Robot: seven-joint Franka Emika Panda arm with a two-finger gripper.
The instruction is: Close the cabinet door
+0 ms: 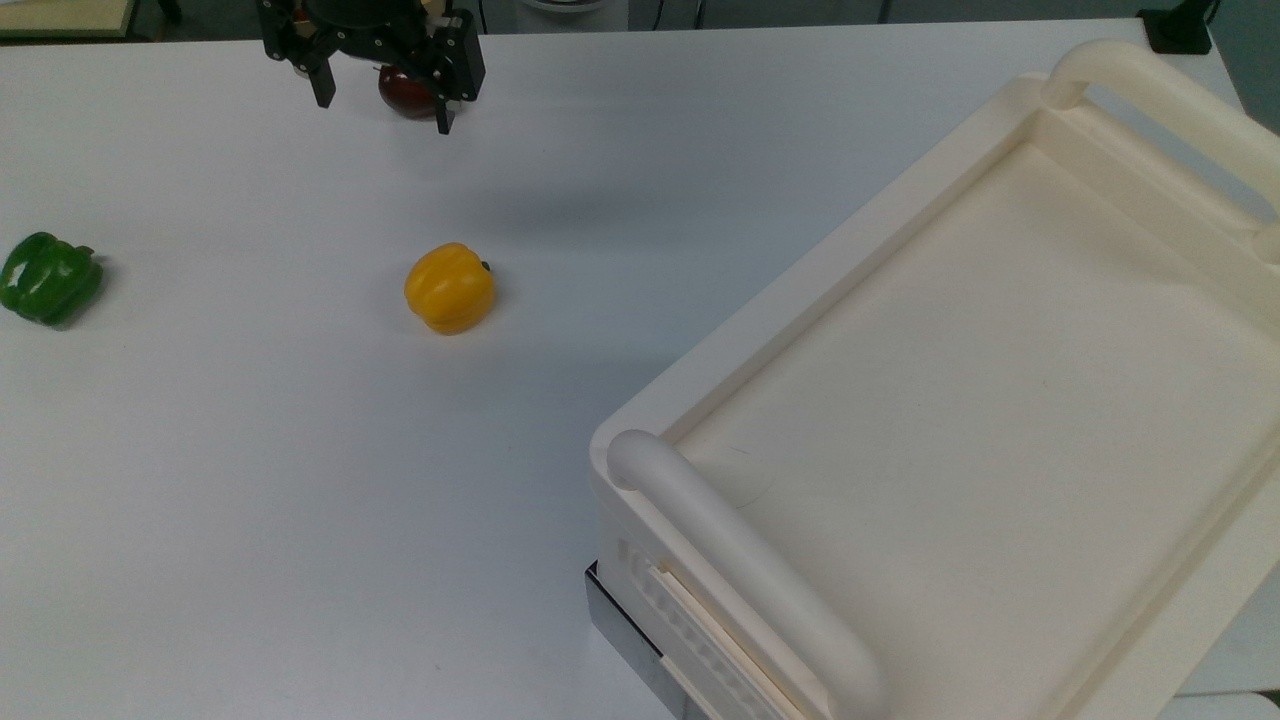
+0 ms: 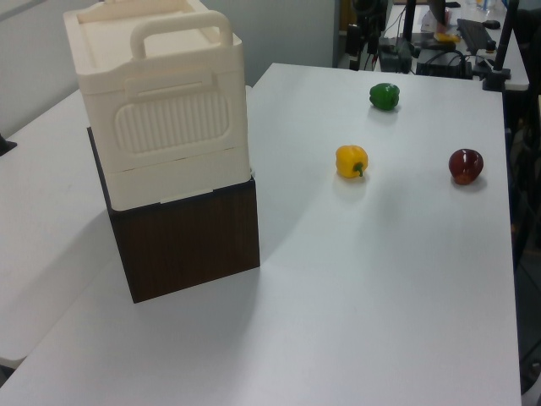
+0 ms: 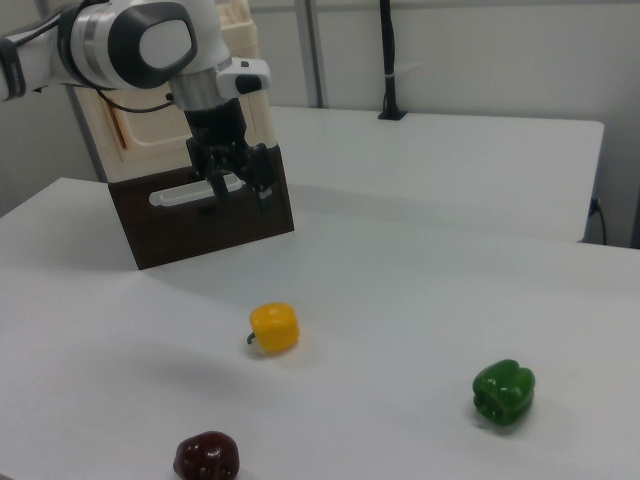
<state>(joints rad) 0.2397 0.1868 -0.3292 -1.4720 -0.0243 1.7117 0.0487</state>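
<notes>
My pincer [image 1: 378, 100] hangs open and empty over the yellow pepper, well apart from the cabinet [image 1: 960, 400]. The cabinet lies toward the top view's lower right from it. I can make out the cabinet door itself in the right view.

White tables [image 3: 480, 170] stand before a pale wall [image 3: 480, 50].
</notes>
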